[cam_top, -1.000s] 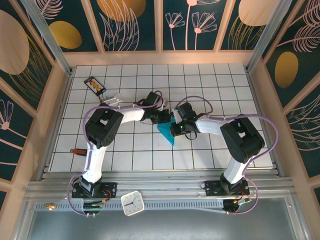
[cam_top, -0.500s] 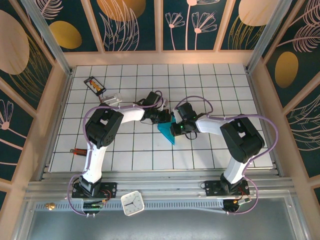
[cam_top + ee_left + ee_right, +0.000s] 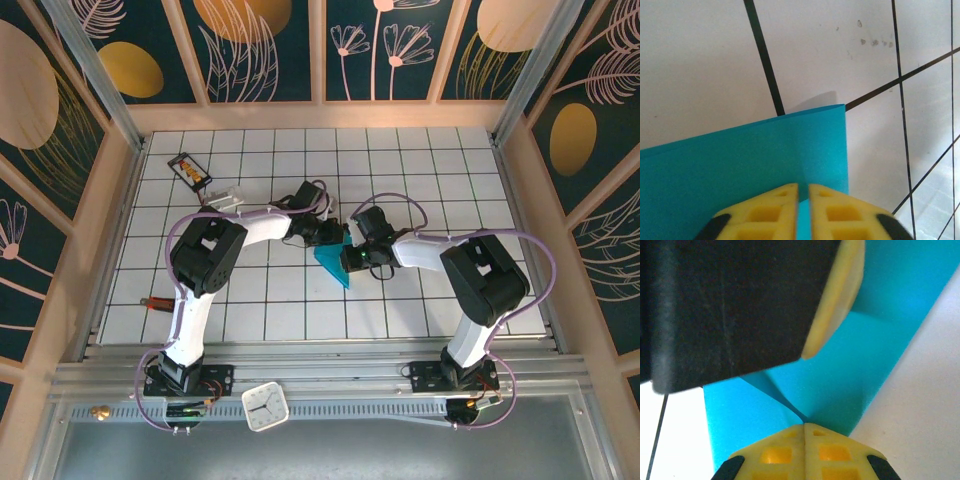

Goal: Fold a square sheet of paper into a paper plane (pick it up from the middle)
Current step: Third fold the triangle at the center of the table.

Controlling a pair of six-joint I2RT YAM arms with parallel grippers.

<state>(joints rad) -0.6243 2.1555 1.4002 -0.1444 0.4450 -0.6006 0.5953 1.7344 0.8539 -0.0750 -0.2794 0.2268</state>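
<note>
When you look down from above, you find the folded paper (image 3: 335, 270) lying as a teal wedge just below the centre of the tiled table (image 3: 420, 160), its point aimed at the lower edge of the frame. Both arms reach in to its upper end. Your left gripper (image 3: 336, 238) comes from the left and your right gripper (image 3: 350, 252) from the right, and the two nearly meet over the paper. From this height you cannot judge either pair of jaws. A small black card (image 3: 190, 170) sits in the upper left of the table. A small red-and-dark tool (image 3: 160, 302) lies near the table's left edge, and a white clock (image 3: 265, 407) rests on the rail at the bottom.

In the left wrist view, your left gripper (image 3: 803, 210) shows its yellow tips at bottom centre, parted by a narrow slot, so read it as released. A strip of teal shows in that slot, and you cannot tell whether the pads touch it. The folded paper (image 3: 740, 165) occupies the lower left, its corner reaching up just right of centre over a black grid line (image 3: 765, 65).

In the right wrist view, your right gripper (image 3: 804, 450) has its tips pressed together at bottom centre, clenched on the folded paper (image 3: 840, 390) where a raised crease runs down into them. The teal spreads toward the upper right. A blurred black block (image 3: 730, 305) edged with a yellow pad (image 3: 837, 295) covers the upper left.
</note>
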